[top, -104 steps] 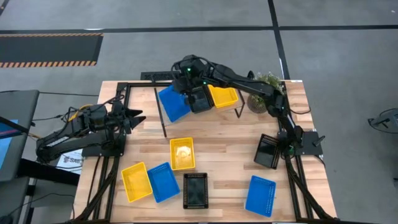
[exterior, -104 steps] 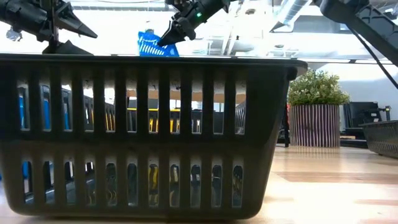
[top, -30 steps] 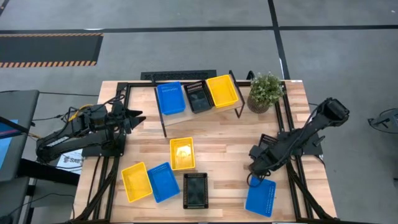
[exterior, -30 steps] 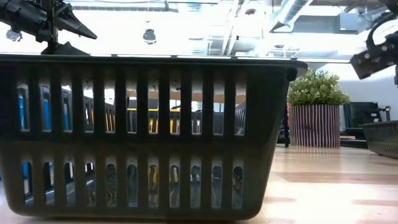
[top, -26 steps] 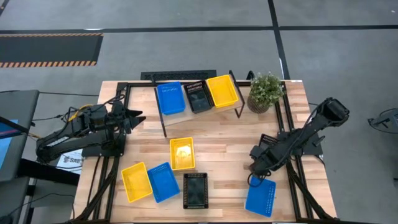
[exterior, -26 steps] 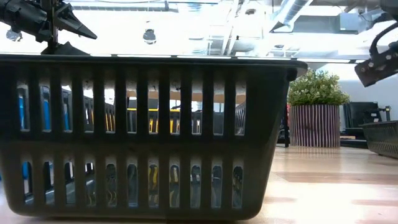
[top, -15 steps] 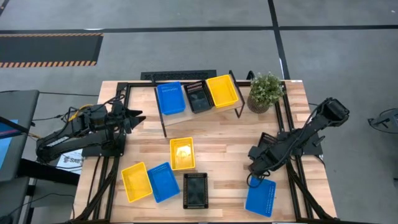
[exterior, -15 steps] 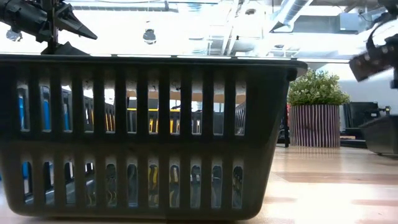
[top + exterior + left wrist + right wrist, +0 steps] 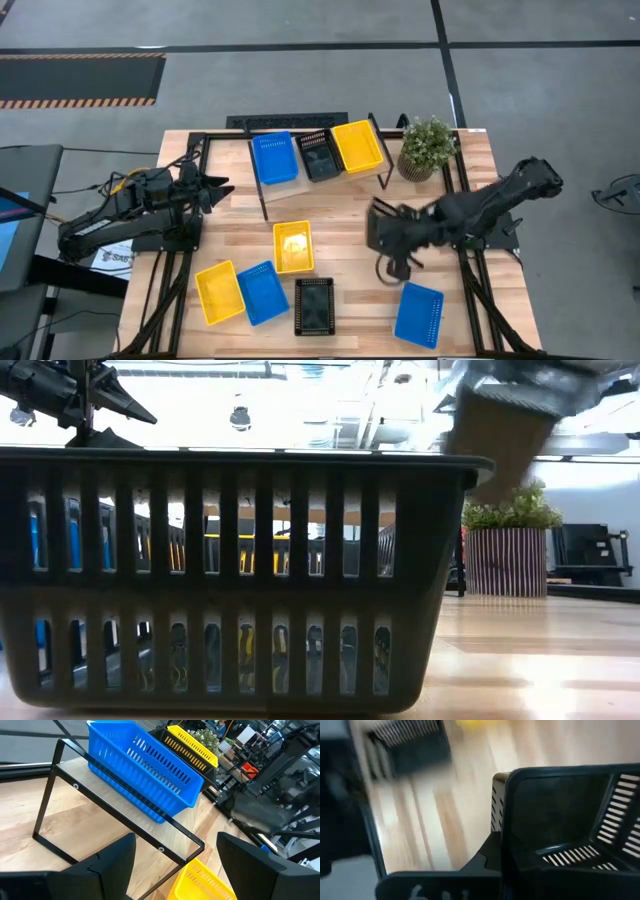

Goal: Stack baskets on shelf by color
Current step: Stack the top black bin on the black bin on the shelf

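Observation:
On the shelf [image 9: 378,170] a blue basket [image 9: 274,158], a black basket [image 9: 320,155] and a yellow basket [image 9: 358,146] stand side by side. Several more baskets lie on the table: yellow [image 9: 293,246], yellow [image 9: 219,292], blue [image 9: 262,292], black [image 9: 314,305], blue [image 9: 419,314]. My right gripper [image 9: 402,238] is shut on another black basket [image 9: 383,228] right of the table's middle, blurred with motion. My left gripper [image 9: 222,187] waits open at the table's left side, touching nothing. My right gripper holds the black basket by one upright wall near a corner [image 9: 503,836]. One finger [image 9: 487,857] shows outside that wall; the basket hides the other. The basket is lifted clear of the table and shows high up in the low view [image 9: 500,430].
A potted plant [image 9: 427,148] stands right of the shelf. The black frame rails [image 9: 463,290] run along the table's sides. Bare wood lies between the shelf and the near row of baskets. The near black basket [image 9: 240,580] fills the low view.
My right gripper has taken hold of the black basket at the table's right side, lifted it off the wood and swung it quickly toward the table's middle. The left arm has kept still.

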`<state>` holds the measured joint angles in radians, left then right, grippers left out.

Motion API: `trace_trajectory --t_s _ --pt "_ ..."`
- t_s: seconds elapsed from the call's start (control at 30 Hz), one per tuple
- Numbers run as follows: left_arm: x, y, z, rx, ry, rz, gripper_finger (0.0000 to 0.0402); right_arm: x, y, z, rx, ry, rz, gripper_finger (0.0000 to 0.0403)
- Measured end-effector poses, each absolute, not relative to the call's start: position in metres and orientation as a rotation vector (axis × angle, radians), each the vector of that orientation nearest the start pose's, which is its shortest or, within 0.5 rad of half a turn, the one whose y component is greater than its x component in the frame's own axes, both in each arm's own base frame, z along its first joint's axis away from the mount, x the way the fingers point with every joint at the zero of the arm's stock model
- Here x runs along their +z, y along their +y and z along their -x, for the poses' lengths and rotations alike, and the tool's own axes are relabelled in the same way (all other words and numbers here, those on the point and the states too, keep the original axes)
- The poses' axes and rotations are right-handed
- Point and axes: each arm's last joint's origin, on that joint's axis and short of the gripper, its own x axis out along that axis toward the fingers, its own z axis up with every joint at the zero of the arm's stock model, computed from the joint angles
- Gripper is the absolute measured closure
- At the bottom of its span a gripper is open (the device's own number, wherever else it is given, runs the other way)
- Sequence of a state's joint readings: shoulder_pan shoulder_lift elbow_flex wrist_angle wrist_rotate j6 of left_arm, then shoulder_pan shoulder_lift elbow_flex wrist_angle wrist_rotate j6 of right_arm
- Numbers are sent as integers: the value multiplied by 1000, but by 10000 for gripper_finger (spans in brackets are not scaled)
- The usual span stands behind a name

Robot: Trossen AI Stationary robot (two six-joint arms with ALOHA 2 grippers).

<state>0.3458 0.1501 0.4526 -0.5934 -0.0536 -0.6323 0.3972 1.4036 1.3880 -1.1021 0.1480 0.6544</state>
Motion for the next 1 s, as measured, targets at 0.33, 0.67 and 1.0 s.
trace_trajectory --t_s 0.33,0.67,1.0 --pt "246 25 -63 485 152 660 136 424 34 -269 -95 782 133 399" --pt "245 25 -63 502 148 657 136 399 -33 -332 -122 872 474 393" --pt "245 25 -63 511 145 663 136 361 -54 -382 -51 1027 593 392"
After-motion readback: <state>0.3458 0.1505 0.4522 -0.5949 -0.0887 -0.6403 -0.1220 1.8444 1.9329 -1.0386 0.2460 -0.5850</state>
